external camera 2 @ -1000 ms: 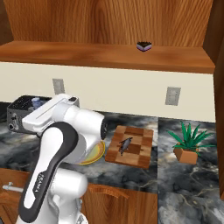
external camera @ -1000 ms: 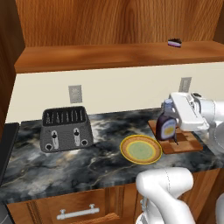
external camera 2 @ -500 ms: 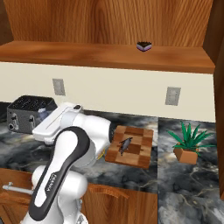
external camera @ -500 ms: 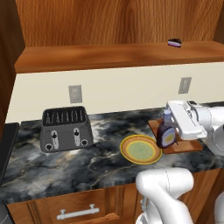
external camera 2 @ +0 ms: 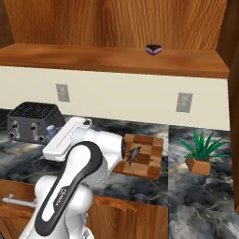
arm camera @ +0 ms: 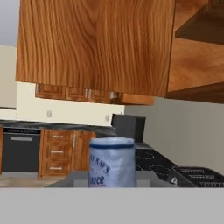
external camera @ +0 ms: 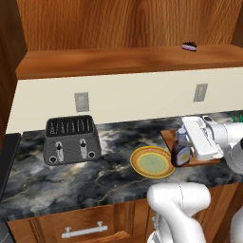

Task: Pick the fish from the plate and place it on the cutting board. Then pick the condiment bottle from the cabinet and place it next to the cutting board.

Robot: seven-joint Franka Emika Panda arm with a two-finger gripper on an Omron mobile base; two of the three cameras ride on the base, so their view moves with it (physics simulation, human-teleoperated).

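Bottle (external camera: 181, 150) is riding in the gripper (external camera: 186, 148), clenched at its upper part, hanging upright on my side of the plate (external camera: 152, 162), its base well above the counter (external camera: 71, 175). I am judging it a small rigid thing, light enough for two fingers, with a smooth and likely slippery body; the narrow neck just under the cap is looking like the safest place to pinch, since the shoulder below stops it sliding through. Being tall for its base, it is probably prone to tipping when set down. It is showing as dark brown with a bluish-grey cap; in the hand view the cap (arm camera: 112, 162) is sitting close between the fingertips. Fish (external camera 2: 133, 154), dark and slender, is lying on the checkered board. Shelf (external camera: 128, 59) of the cabinet is carrying a small black-and-pink object (external camera: 189, 46).
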